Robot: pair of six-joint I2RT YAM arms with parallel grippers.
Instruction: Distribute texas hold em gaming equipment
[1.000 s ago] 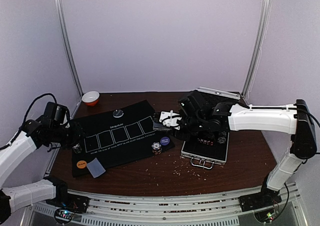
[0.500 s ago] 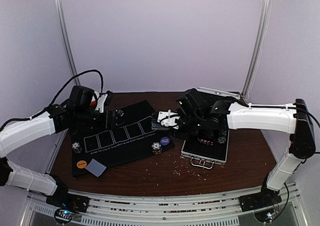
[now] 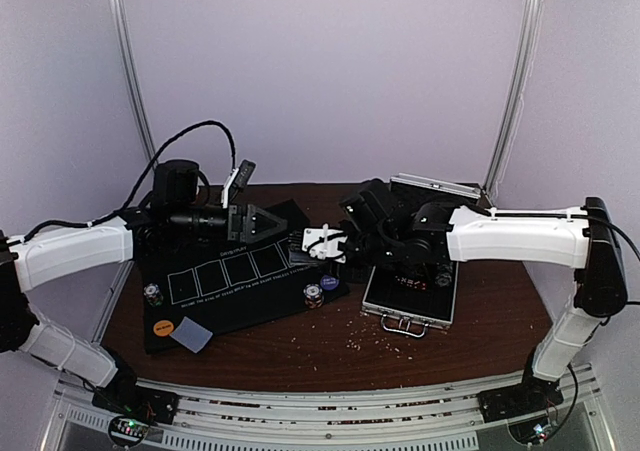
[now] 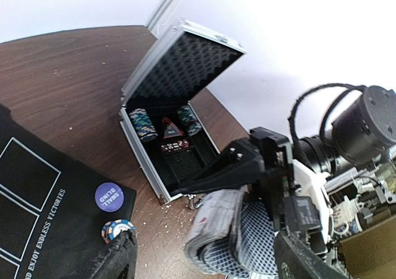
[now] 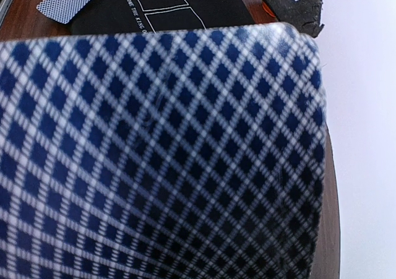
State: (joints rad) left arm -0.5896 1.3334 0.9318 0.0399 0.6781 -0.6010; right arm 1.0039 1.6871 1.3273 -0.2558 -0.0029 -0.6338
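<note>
Desk point(image 3: 330, 356): brown wood, speckled with pale crumbs near its front edge.
Mat point(image 3: 240, 306): black felt with a row of white card outlines, lying on the left half of the desk.
Case point(image 3: 410, 301): silver, just right of the mat, with the lid point(image 4: 182, 65) raised and showing black egg-crate foam.
Case contents: two striped chip stacks point(image 4: 142, 123) sit along the far side, with a red item between them that is too small to name.
Right gripper point(image 3: 315, 244): it reaches in over the mat's far right corner, jaws pinching the deck of cards point(image 4: 226, 232).
Deck of cards: a thick, slightly bowed pack with blue-diamond backs, held off the desk between mat and case. It fills the right wrist view.
Left gripper point(image 3: 270, 223): it is raised over the far edge of the mat, pointing at the deck. The jaws are spread wide with nothing between them, and the tips are near the deck but apart from it.
Loose card point(image 3: 192, 334): face down on the mat's near left corner.
Chip stack point(image 3: 313, 294): on the mat's right edge, just beside the purple button.
Second chip stack point(image 3: 153, 294): at the mat's left edge.
Purple button point(image 4: 108, 197): flat on the mat, reading "SMALL BLIND".
Orange button point(image 3: 162, 325): flat on the mat, just left of the loose card.
</note>
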